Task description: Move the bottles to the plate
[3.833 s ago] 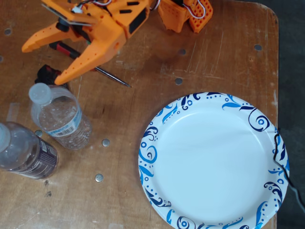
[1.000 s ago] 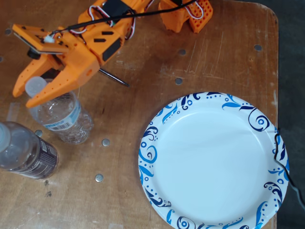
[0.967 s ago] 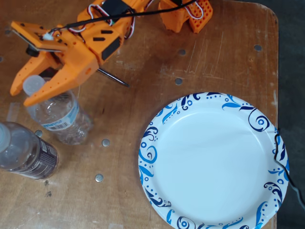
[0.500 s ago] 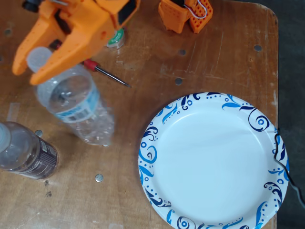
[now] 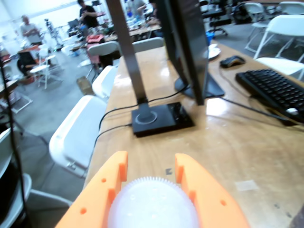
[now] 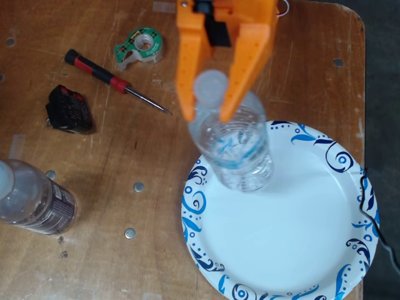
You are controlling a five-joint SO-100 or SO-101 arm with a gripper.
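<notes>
My orange gripper (image 6: 206, 115) is shut on the neck of a clear bottle (image 6: 234, 147) with a white-and-blue label, its whitish cap (image 6: 210, 86) showing between the two fingers. The bottle hangs upright over the upper left part of the white plate (image 6: 294, 250) with blue swirls. In the wrist view the cap (image 5: 153, 204) fills the gap at the gripper (image 5: 151, 164). A second bottle (image 6: 34, 200) with a dark brown label stands at the left edge of the fixed view, far from the gripper.
A red-handled screwdriver (image 6: 112, 80), a green tape dispenser (image 6: 139, 47) and a small black and red object (image 6: 69, 109) lie on the wooden table's upper left. The table's right edge (image 6: 364, 94) runs close beside the plate. A black cable (image 6: 369, 206) crosses the plate's right rim.
The gripper closed on the white-and-blue bottle at the left, lifted it and carried it right, so it now hangs over the plate. The brown-label bottle stayed put.
</notes>
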